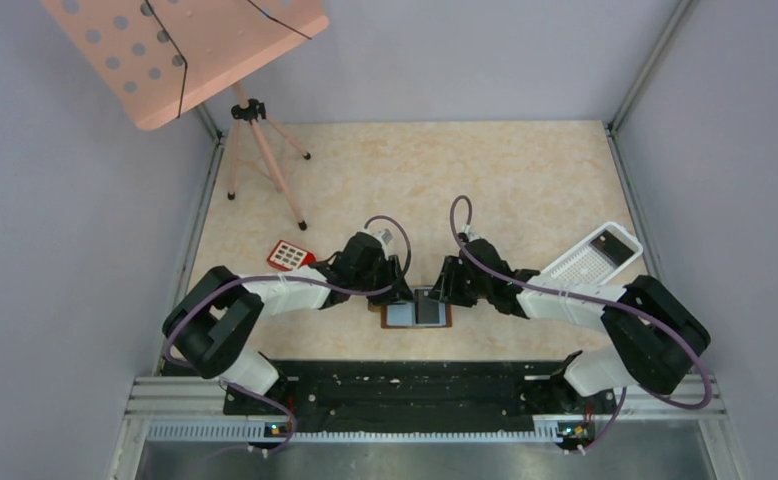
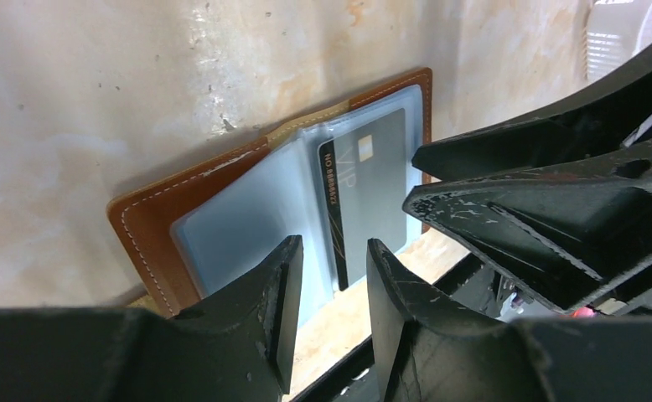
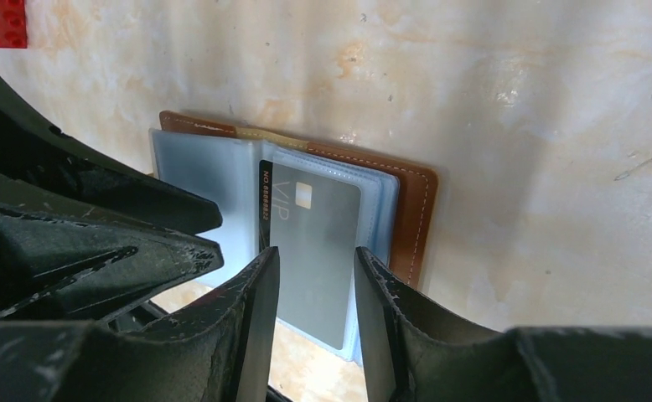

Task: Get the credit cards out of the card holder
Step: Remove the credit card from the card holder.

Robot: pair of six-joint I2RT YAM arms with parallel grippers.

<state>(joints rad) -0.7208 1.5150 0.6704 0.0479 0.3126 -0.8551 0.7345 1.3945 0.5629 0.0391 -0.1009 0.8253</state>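
We see the card holder point(image 2: 151, 222) lying open on the pale mottled worktop point(image 2: 71, 100), its brown stitched cover underneath and its blue-grey clear sleeves facing up. Its right sleeve holds a dark grey card point(image 2: 373, 193) marked VIP. Our left fingers point(image 2: 276, 301) stand apart at the holder's far edge, the gap over the card's left edge. The right fingers point(image 2: 507, 209) reach in from the holder's right side, their tips over the card's right edge.
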